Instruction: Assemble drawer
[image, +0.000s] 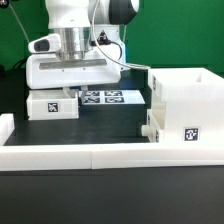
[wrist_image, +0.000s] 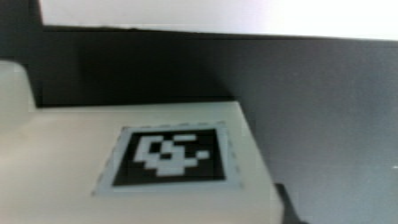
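White plastic tray (image: 50, 107) with a square tag, middle left, sits under the hand (image: 68, 92). I cannot tell its grip. It is best to lift the tray level.

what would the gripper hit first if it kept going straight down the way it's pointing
Most likely the tray, the white tagged part lying directly beneath the gripper. The wrist view shows its tagged top face close below. How much gap is left is unclear from these views.

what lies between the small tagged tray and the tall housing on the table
The marker board lies flat on the table between the tray and the housing. Only the exterior view shows this.
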